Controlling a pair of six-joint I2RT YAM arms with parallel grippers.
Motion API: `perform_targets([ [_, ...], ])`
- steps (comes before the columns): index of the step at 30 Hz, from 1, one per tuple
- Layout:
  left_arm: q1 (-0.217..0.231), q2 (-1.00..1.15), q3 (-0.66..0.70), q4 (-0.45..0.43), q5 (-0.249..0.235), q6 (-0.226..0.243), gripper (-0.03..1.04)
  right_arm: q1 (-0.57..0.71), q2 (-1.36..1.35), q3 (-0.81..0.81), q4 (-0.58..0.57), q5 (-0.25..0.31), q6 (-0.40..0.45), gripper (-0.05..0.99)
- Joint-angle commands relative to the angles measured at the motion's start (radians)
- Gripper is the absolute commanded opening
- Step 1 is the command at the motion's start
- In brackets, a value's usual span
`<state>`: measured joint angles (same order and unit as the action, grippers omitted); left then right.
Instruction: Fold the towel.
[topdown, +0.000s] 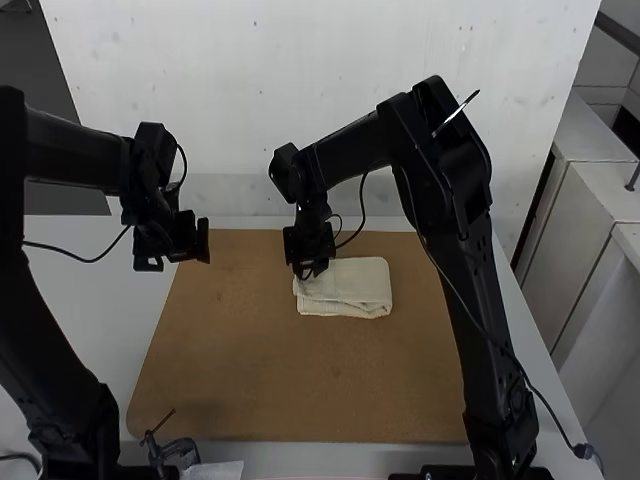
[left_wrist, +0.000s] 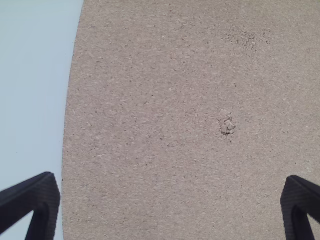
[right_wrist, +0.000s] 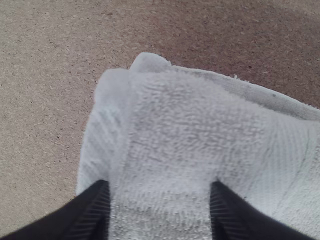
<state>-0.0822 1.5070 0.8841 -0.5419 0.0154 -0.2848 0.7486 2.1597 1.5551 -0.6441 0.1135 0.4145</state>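
Observation:
In the high view the towel (topdown: 352, 288) lies folded into a small, roughly rectangular stack on the brown board, with layered edges at its near side. My right gripper (topdown: 308, 270) is over the towel's left end. The right wrist view has the towel (right_wrist: 185, 130) close beneath my right gripper (right_wrist: 160, 200), whose fingers stand apart with cloth showing between them. Off to the left of the towel, above the board's far left corner, is my left gripper (topdown: 180, 262). In the left wrist view my left gripper (left_wrist: 170, 200) is wide open over bare board.
The brown board (topdown: 250, 370) extends in front of the towel and to both sides. White table (topdown: 70, 290) borders it on the left. A small metal clamp (topdown: 178, 450) sits at the near left edge, beside the left arm's base.

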Motion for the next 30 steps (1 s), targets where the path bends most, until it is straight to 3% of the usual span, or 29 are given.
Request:
perform_targets([
  [1,0.006,0.012,0.000,0.007,0.008,0.012,0.99,-0.028,-0.086,0.020,-0.011,-0.006,-0.003,0.51],
  [5,0.001,-0.008,0.000,0.007,0.008,0.012,0.99,-0.061,-0.198,0.016,-0.037,-0.015,-0.003,0.51],
  [8,0.001,-0.030,0.003,0.007,0.009,0.013,0.99,-0.104,-0.278,-0.006,-0.049,-0.017,-0.006,0.84],
  [10,0.002,-0.047,0.004,0.007,0.011,0.015,0.99,-0.137,-0.334,-0.040,-0.043,-0.018,-0.010,0.93],
  [16,-0.001,-0.102,0.007,0.002,0.011,0.026,0.99,-0.264,-0.497,-0.225,0.031,-0.014,-0.057,0.93],
  [19,-0.027,-0.126,0.000,0.000,-0.005,0.075,0.99,-0.330,-0.583,-0.351,0.086,-0.006,-0.083,0.96],
  [22,-0.045,-0.157,-0.022,0.000,-0.003,0.090,0.99,-0.413,-0.684,-0.489,0.146,0.003,-0.121,0.96],
  [25,-0.073,-0.218,-0.057,0.010,0.004,0.091,0.99,-0.499,-0.811,-0.627,0.236,0.006,-0.161,0.96],
  [30,-0.105,-0.306,-0.097,0.042,-0.003,0.087,0.99,-0.617,-1.009,-0.800,0.293,0.012,-0.232,0.96],
])
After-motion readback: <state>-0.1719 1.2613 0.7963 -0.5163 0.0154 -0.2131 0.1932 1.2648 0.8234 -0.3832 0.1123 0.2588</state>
